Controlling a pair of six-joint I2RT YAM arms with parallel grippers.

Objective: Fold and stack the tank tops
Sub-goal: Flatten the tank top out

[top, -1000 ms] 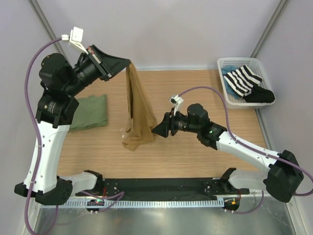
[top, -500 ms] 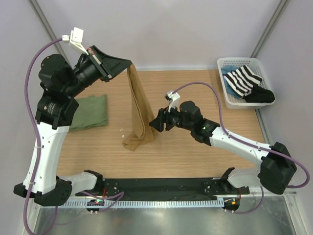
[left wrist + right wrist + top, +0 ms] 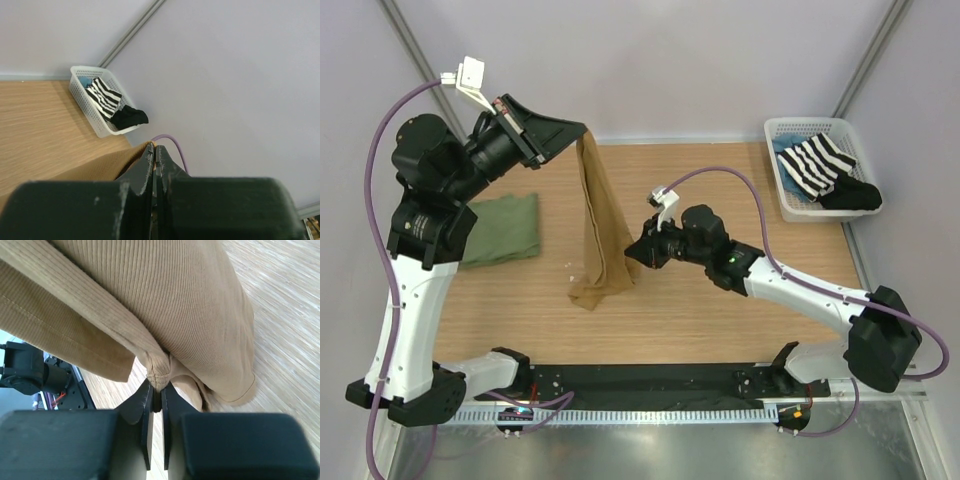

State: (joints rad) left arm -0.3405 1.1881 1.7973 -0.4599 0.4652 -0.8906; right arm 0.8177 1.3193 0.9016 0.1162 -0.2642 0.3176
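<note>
Item: tan-brown tank top [image 3: 595, 235], hanging in a long drape over the middle of the worktop [image 3: 720, 170], its lower end crumpled on the wood. Upper edge: clenched in the left fingers [image 3: 148, 167], which hold it high near the far side. Mid-to-lower body: a bunched ridge of ribbed cloth sits pinched at the tips of the right fingers [image 3: 146, 405], reaching in from the right; how deep that bite goes is hard to judge from the wrist view. Companion item: olive green tank top [image 3: 505, 230], lying flat and apparently folded at the left of the worktop, partly under the left arm. Not for handling: white basket [image 3: 790, 130] at the far right, holding a striped garment [image 3: 817, 165] and a black garment [image 3: 850, 197]. Step in hand, by judgement: spreading the tan top between two grips before folding. The next move calls for drawing the two holds apart and laying the cloth flat, free of twists, then folding it and setting it on the olive one.
</note>
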